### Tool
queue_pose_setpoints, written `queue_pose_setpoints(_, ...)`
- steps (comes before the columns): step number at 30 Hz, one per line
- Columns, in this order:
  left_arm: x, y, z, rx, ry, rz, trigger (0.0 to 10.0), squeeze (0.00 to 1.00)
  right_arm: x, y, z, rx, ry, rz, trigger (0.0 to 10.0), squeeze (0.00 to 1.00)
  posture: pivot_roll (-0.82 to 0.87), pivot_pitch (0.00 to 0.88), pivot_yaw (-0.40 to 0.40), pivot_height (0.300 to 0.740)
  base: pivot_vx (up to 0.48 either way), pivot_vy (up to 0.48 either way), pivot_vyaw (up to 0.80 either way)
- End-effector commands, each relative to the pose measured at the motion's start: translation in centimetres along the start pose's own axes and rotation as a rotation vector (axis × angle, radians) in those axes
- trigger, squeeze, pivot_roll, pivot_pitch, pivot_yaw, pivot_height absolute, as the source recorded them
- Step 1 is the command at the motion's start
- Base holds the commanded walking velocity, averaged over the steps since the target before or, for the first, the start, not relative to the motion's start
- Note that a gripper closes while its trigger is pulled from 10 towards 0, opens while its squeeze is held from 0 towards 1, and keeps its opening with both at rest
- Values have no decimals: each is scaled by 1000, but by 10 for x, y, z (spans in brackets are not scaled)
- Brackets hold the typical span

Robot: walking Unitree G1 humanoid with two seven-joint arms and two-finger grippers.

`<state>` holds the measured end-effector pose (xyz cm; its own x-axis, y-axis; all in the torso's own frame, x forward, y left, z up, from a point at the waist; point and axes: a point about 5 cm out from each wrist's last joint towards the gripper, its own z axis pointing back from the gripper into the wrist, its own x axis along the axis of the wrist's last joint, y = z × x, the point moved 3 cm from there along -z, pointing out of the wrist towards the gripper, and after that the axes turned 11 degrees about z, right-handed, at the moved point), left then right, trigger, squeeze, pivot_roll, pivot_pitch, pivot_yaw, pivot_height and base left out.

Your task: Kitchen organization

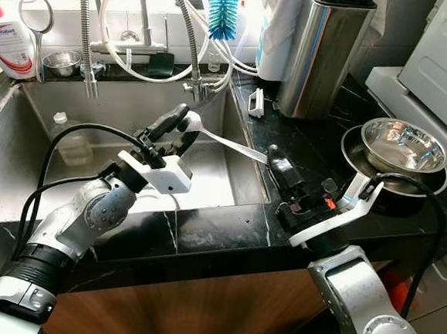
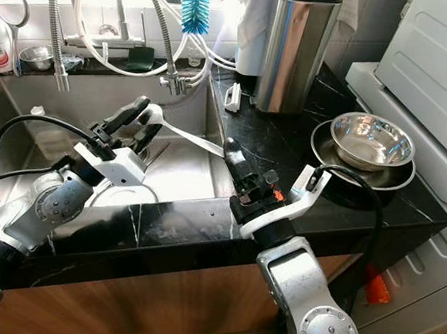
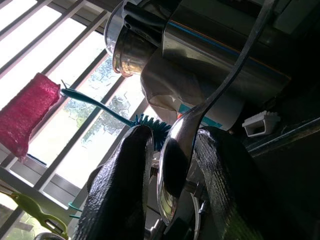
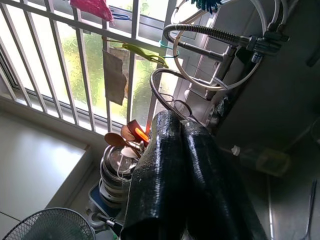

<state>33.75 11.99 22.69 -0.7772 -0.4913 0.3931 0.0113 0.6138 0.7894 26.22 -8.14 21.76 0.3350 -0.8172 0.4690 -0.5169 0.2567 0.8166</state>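
Observation:
A metal spoon (image 1: 227, 142) hangs level over the sink's right edge, spanning between my two grippers. My left gripper (image 1: 182, 126) is over the sink basin (image 1: 23, 159), its black fingers open on either side of the spoon's bowl (image 3: 172, 170). My right gripper (image 1: 274, 157) reaches in from the black counter (image 1: 226, 229). Its fingers (image 4: 172, 150) are pressed together at the tip of the spoon's handle.
A white plate (image 2: 120, 197) and a clear plastic bottle (image 1: 72, 141) lie in the sink. A steel bowl (image 1: 403, 144) sits in a dark pan at the right. A tall steel canister (image 1: 321, 55), a blue bottle brush (image 1: 222, 16) and the faucet hoses (image 1: 191, 41) stand behind.

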Motion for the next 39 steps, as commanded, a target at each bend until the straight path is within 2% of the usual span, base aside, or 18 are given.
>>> queue_pose_setpoints(1, 4, 1, 0, 2, -20, 7, 0, 0, -3, 0, -1, 4, 7, -1, 10000, 0, 34, 48, -30, 740, 0, 0, 0)
queue_pose_setpoints(19, 3, 1, 0, -2, -12, 1, 0, 0, -7, 2, -3, 6, 25, 159, 10000, 0, 36, 46, -29, 740, 0, 0, 0)
queue_pose_setpoints(20, 3, 1, 0, -1, -12, 1, 0, 0, -7, 1, -2, 1, 23, 161, 10000, 565, 35, 45, -29, 740, 0, 0, 0)
queue_pose_setpoints(21, 3, 1, 0, 0, -11, 2, 0, 0, -6, 0, -2, -5, 20, 162, 10000, 1000, 35, 45, -29, 740, 0, 0, 0)
queue_pose_setpoints(30, -4, 7, 0, 51, 33, 33, 0, 0, -3, -2, -2, -18, -4, 160, 10000, 1000, 36, 45, -29, 740, 0, 0, 0)
queue_pose_setpoints(34, -19, 21, 3, 144, 127, 66, 0, 0, 0, -6, -2, -45, -17, 170, 10000, 1000, 35, 45, -28, 740, 0, 0, 0)
queue_pose_setpoints(35, -21, 22, 3, 150, 134, 68, 0, 0, 0, -7, -2, -52, -20, 171, 10000, 188, 34, 46, -28, 740, 0, 0, 0)
queue_pose_setpoints(36, -23, 23, 4, 158, 146, 69, 0, 0, 1, -9, -1, -61, -24, 173, 10000, 188, 34, 46, -28, 740, 0, 0, 0)
queue_pose_setpoints(37, -26, 25, 5, 170, 165, 76, 0, 0, 3, -12, -1, -78, -30, 179, 10000, 0, 34, 46, -28, 740, 0, 0, 0)
queue_pose_setpoints(39, -30, 26, 7, 188, 188, 84, 0, 0, 6, -15, 0, -98, -40, 188, 10000, 0, 33, 46, -28, 740, 0, 0, 0)
